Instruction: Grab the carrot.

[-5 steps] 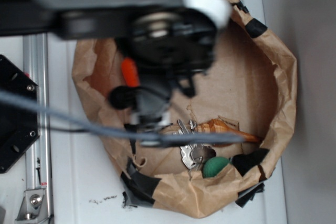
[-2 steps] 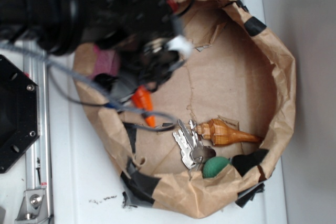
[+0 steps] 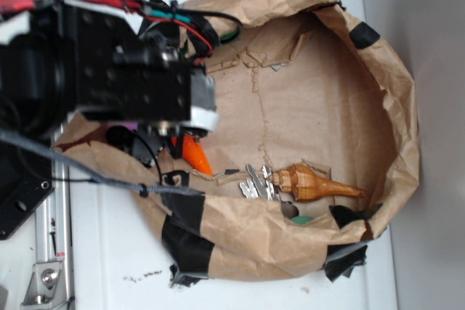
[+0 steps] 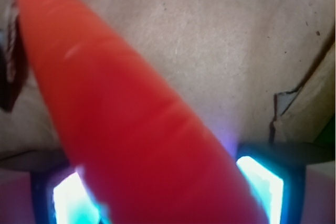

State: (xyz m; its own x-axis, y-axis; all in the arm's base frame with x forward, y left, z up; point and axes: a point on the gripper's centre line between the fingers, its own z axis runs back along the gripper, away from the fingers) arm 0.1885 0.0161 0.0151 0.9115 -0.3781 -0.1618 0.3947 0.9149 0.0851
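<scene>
I see the carrot (image 4: 136,124) running lengthwise right between my jaws, filling the wrist view, its tip poking out below the arm toward the keys (image 3: 254,183), though whether they've clamped I can't tell.

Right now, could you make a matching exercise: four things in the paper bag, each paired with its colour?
Things:
1. carrot
2. spiral shell
3. keys
4. tape patch on the paper bag

Colours:
A. silver
B. black
C. bright orange
D. brown wood

Pairs: 1-C, 2-D, 3-A, 4-B
</scene>
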